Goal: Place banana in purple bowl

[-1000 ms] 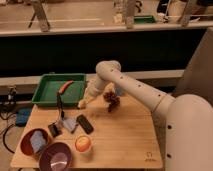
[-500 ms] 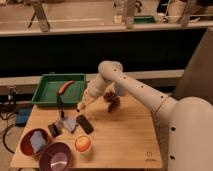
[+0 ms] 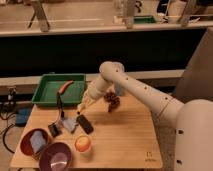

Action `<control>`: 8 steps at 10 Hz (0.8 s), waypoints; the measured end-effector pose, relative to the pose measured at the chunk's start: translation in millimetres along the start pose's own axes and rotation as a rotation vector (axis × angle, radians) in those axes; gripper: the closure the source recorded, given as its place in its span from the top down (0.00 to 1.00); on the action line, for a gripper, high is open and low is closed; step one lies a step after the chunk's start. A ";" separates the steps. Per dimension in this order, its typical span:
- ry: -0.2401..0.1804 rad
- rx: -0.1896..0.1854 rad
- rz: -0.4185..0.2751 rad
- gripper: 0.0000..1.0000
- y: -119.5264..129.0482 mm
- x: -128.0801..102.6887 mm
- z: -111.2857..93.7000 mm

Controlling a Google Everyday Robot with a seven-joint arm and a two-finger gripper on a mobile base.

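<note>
Banana shows as a small pale sliver left of centre, right at the tip of my fingers. Is it lying on the counter or in my grip? I cannot tell. Nor can I tell how wide my fingers stand.

My arm comes in from the lower right, bends at a rounded joint near the middle of the frame and slopes down and left to that spot. Just right of my fingers, close under the arm, sits a dark red cluster.

Just below the banana a black block lies slanted. A grey-blue scrap is beside it on the left, and a small dark thing sits further left.

Lower down there's the orange. Just beside it, at the bottom left, is the purple bowl, glossy and pinkish inside. It is well apart from the banana, which is not in it.

Up and left of that bowl is the red-brown bowl, with something blue inside.

In the upper left, a green tray holds something red.
</note>
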 end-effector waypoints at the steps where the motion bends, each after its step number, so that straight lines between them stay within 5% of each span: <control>1: 0.000 -0.006 -0.003 0.11 -0.4 -0.8 0.2; 3: -0.004 -0.041 -0.031 0.01 -14.0 -15.7 9.1; 5: -0.003 -0.038 -0.046 0.01 -12.3 -22.0 -1.7; 8: -0.011 -0.050 -0.070 0.01 -16.2 -35.8 11.2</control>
